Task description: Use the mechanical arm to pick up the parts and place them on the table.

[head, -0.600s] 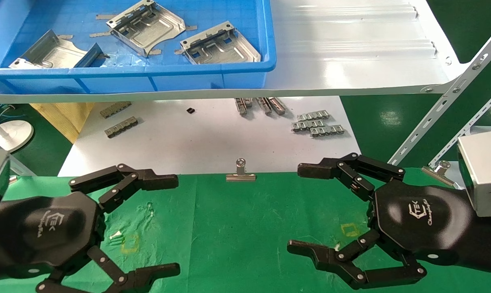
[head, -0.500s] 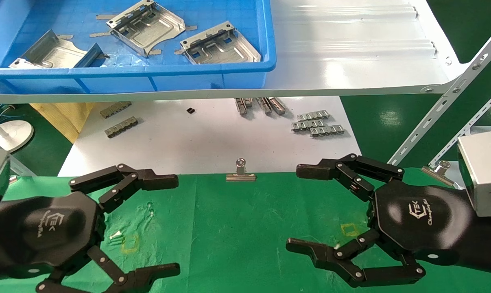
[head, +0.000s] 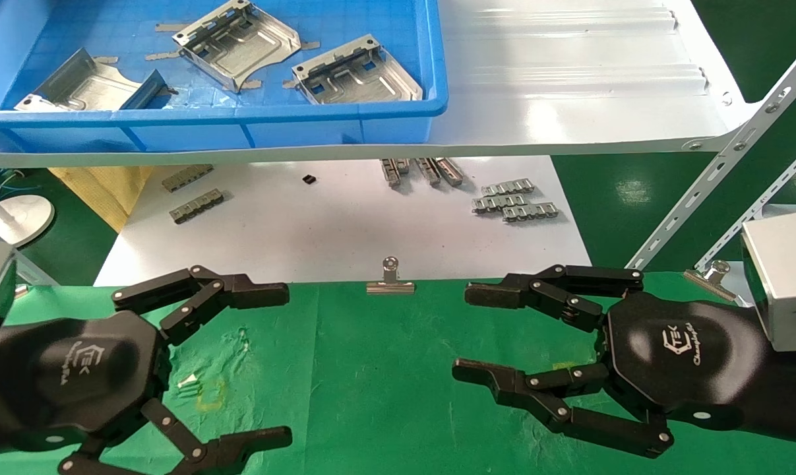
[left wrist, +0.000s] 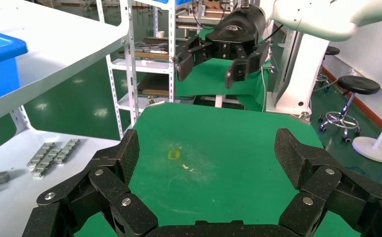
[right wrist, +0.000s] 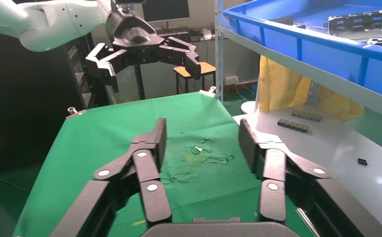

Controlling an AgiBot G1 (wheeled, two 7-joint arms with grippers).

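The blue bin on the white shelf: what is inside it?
Three silvery sheet-metal parts lie inside the blue bin, with small grey strips around them. The bin's left end is cut off from view.

Green floor [left wrist: 75,106], white shelving [left wrist: 124,54].

Three sheet-metal parts [head: 238,43] lie in one blue bin [head: 345,128]; two binder clips [head: 390,280], two grippers [head: 279,363], several grey clip strips [head: 515,203].

My left gripper [head: 239,359]: glossy black, white logo.
My right gripper [head: 496,336]: black, white logo, silver wrist.
Counter [head: 384,369]: bright green cloth, small yellow square outlines.
Parts [head: 236,43]: silvery metal.
Bin [head: 345,112]: blue.
Shelf [head: 569,79]: glossy white, ribbed.
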